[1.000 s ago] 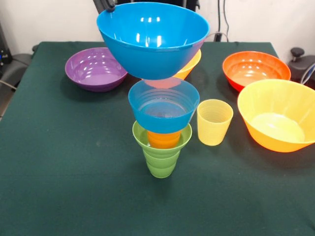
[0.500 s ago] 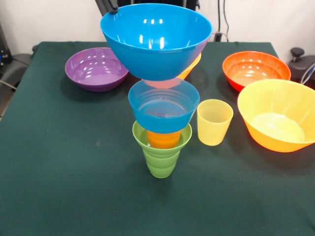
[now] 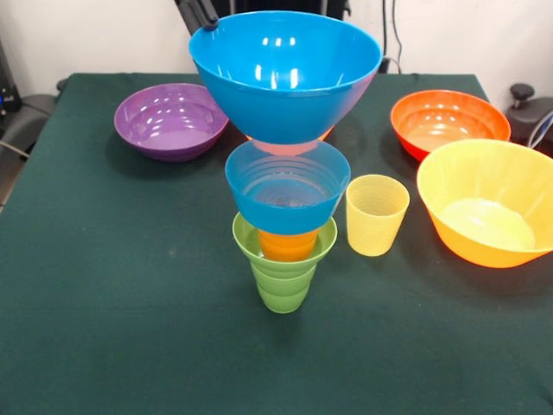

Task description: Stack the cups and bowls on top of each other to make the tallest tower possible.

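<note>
The tower stands mid-table: a green ribbed cup (image 3: pixel 283 281) at the bottom, an orange cup (image 3: pixel 288 245) nested in its flared top, and a small translucent blue bowl (image 3: pixel 287 192) above that. The medium blue bowl (image 3: pixel 285 82) hangs upright in the air just over the tower. My gripper (image 3: pixel 207 21) is shut on that bowl's far left rim; only its dark tip shows. A pale yellow cup (image 3: pixel 376 214) stands on the cloth right of the tower.
A purple bowl (image 3: pixel 168 121) sits at the back left and a red-orange bowl (image 3: pixel 449 121) at the back right. A big orange bowl (image 3: pixel 488 212) lies at the right edge. Another orange bowl (image 3: pixel 326 133) is almost hidden behind the held bowl. The green cloth (image 3: pixel 130 303) covers the table.
The medium blue bowl and my gripper have shifted to the right in the picture and slightly lower, closer to a spot over the tower. Nothing else moved.
</note>
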Tool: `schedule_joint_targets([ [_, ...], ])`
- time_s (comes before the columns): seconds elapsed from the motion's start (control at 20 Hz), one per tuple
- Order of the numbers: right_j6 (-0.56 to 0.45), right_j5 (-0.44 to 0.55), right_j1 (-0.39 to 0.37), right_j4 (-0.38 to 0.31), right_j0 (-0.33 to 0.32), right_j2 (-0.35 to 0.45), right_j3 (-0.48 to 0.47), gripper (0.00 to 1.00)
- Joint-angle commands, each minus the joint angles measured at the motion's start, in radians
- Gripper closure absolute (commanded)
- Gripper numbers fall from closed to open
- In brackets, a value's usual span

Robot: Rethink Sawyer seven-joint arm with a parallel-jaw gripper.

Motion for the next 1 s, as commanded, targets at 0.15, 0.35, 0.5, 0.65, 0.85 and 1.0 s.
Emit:
schedule_joint_targets([
  [0.15,0.039,-0.002,0.044,-0.082,0.048,-0.067,-0.031,1.0],
  [0.35,0.037,0.0,0.049,-0.089,0.05,-0.071,-0.04,1.0],
  [0.5,0.036,0.003,0.054,-0.092,0.052,-0.07,-0.048,1.0],
  [0.65,0.036,0.009,0.054,-0.093,0.053,-0.069,-0.058,1.0],
  [0.85,0.04,0.003,0.052,-0.097,0.058,-0.075,-0.058,1.0],
  [1.0,0.038,0.005,0.053,-0.097,0.057,-0.074,-0.06,1.0],
])
